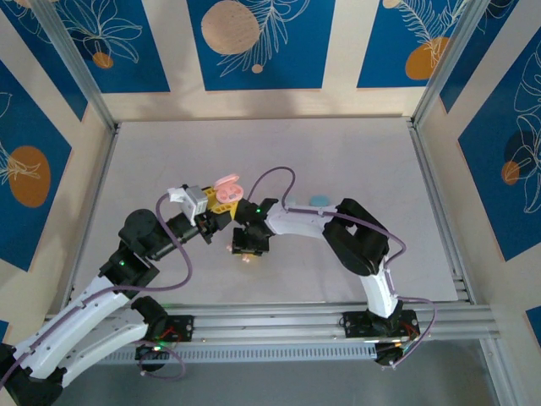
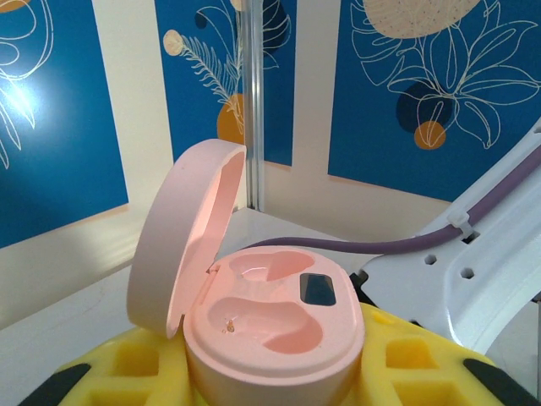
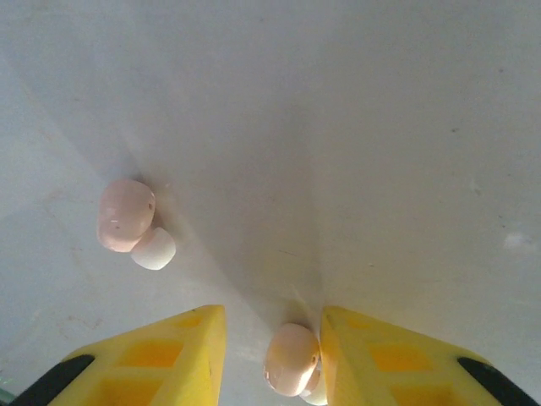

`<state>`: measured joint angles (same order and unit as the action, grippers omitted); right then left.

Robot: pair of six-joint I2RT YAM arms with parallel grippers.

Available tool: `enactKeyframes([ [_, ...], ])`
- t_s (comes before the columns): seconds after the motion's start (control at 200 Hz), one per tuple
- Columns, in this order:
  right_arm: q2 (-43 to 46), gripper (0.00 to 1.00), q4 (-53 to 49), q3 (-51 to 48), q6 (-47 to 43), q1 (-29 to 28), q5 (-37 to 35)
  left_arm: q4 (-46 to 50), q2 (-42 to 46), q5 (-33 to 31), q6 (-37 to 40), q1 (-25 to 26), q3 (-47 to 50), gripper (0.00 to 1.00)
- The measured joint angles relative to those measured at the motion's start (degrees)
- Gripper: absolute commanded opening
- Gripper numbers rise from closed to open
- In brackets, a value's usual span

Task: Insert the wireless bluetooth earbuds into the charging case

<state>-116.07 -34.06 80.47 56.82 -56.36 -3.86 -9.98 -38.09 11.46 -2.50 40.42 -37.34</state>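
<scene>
Walls (image 1: 262, 42): blue panels, white leaf and orange disc print.
Desk (image 1: 338, 152): pale, matt.
Left pincer (image 2: 275, 376): closed around the open pink charging case (image 2: 270, 330).
Right pincer (image 3: 272, 315): partly open over the desk; nearer earbud (image 3: 292, 359) lies between its fingers, touching one; farther earbud (image 3: 125, 214) lies apart on the desk.

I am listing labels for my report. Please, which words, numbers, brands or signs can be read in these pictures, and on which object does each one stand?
None can be read.
The pink charging case has a small dark window, but no characters show in it.
The pink earbuds and the blue wall panels with flower drawings carry no words.
</scene>
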Motion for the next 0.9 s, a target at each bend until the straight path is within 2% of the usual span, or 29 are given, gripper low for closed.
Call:
enactKeyframes([
  [0.58, -4.9, 0.31, -10.4, 8.7, -7.5, -2.0, -4.1, 0.0, 0.0, 0.0, 0.0, 0.0, 0.0, 0.32],
  [0.9, -5.9, 0.27, -13.2, 10.2, -10.6, -2.2, -4.8, 0.0, 0.0, -0.2, 0.0, 0.0, 0.0, 0.32],
])
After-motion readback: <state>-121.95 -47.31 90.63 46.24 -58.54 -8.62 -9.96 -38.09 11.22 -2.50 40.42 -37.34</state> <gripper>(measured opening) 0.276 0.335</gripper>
